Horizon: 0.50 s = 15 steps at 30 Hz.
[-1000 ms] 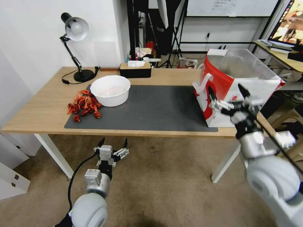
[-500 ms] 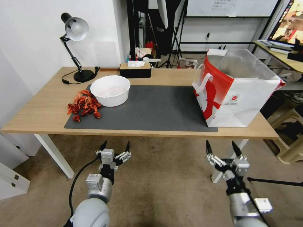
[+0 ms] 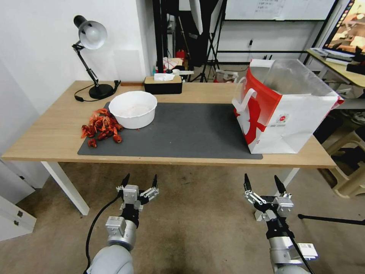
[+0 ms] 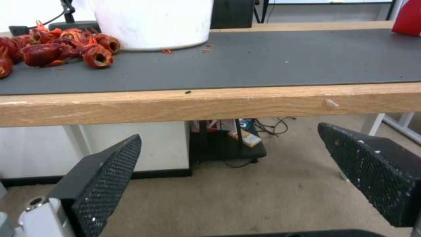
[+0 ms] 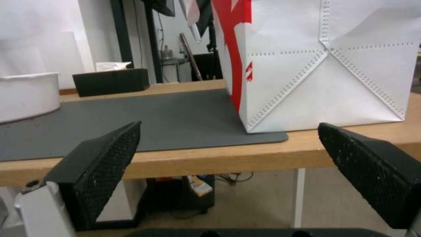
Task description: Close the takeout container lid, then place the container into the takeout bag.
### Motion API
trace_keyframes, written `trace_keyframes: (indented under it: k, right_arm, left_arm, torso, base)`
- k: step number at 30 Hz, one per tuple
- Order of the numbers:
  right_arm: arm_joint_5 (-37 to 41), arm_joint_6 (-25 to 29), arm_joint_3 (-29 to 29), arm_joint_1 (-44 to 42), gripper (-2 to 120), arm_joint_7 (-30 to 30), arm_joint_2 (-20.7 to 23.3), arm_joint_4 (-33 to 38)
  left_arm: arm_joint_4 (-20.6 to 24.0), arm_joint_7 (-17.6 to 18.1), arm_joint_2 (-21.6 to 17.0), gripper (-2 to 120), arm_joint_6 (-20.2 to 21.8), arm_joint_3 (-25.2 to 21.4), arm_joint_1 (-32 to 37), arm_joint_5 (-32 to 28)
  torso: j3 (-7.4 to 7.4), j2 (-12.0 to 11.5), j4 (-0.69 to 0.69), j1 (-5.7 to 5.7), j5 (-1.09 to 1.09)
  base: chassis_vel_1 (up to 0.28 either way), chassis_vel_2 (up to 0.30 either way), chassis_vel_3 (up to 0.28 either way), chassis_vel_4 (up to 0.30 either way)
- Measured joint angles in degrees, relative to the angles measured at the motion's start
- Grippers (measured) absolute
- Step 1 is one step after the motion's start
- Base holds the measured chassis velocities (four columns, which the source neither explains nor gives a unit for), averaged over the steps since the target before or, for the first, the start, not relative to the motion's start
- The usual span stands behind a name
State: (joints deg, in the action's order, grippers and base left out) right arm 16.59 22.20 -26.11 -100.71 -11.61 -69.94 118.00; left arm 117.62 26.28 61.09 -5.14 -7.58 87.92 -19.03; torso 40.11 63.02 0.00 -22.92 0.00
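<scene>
**Tool on the right dropped away from the bag; both tools empty in front of the table edge**

Stands upright at the right end of the wooden table (image 3: 49, 129): the large boxy red-and-white paper takeout bag (image 3: 289, 125), mouth open, silvery lining showing, one corner on the dark grey mat (image 3: 190, 129). Probably holds the clear clamshell takeout container already, lid shut, though the bag's inside cannot be checked from here.

A second ago, hung raised in front of the bag's white face; now sits roughly level with the tabletop, in front of the table edge below the bag, fingers spread wide with nothing between them: the right tool (image 3: 262, 186). Likewise parked near tabletop height and spread apart, sunk only slightly: the left tool (image 3: 140, 182), facing the table's near edge.

Reads as a retreat after the drop, so the task looks finished or nearly so.

Untouched farther left on the mat: a large white round bowl (image 3: 133, 108) and, beside it, a heap of red crayfish shells (image 3: 100, 127).
</scene>
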Motion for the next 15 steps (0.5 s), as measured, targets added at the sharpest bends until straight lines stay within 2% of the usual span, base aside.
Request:
trace_keyframes:
  k: [15]
  right_arm:
    - [0.27, -0.25, 0.01, 0.16, 100, -0.11, 0.14, 0.13]
  left_arm:
    - [-0.03, 0.14, 0.01, 100, -0.01, 0.04, -0.02, 0.04]
  torso:
    - [0.00, 0.00, 0.00, 0.00, 0.00]
  base:
    - [0.000, 0.000, 0.000, 0.000]
